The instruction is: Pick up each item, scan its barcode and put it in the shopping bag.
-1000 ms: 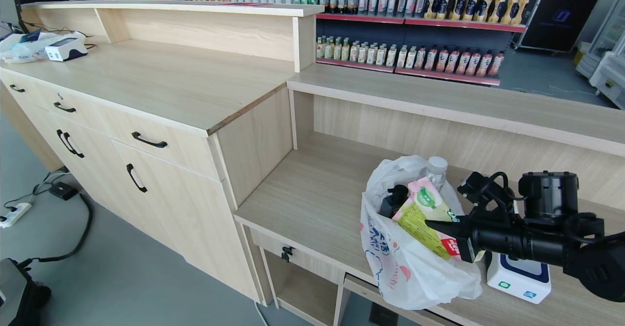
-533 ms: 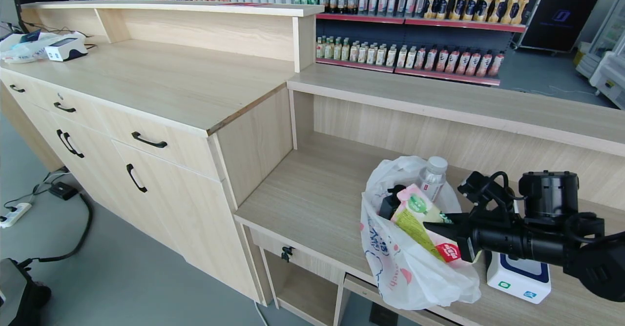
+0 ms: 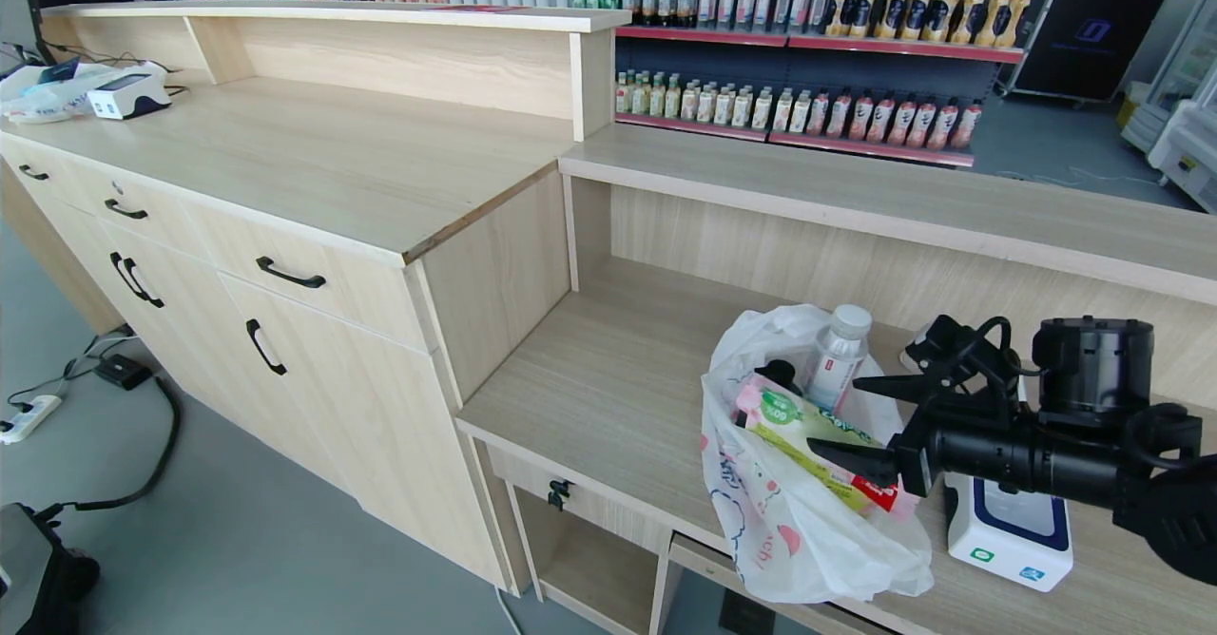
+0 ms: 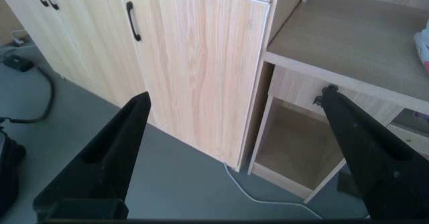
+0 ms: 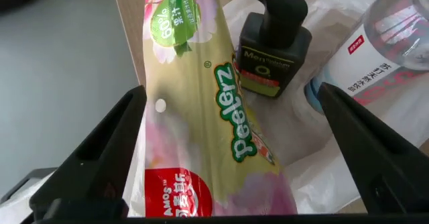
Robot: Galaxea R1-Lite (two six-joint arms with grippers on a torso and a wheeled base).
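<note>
Wooden checkout counter (image 3: 608, 378), shopping bag (image 3: 789, 530) standing on its lower level.
Head view: I see the right gripper (image 3: 833, 414) at the bag mouth, jaws apart; the snack pouch (image 3: 775, 414) lies inside beside a water bottle (image 3: 837, 355). Left wrist view: left gripper (image 4: 234, 96), jaws apart, faces a cabinet door (image 4: 201, 63). Right wrist view: snack pouch beside a pump bottle (image 5: 275, 46).

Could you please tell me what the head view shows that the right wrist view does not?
Head view: the white scanner, the counter and the drink shelves. Right wrist view: the pump bottle with its label facing the camera. Both: the bag, the pack lying in it, the water bottle, and the open right gripper over the pack.
</note>
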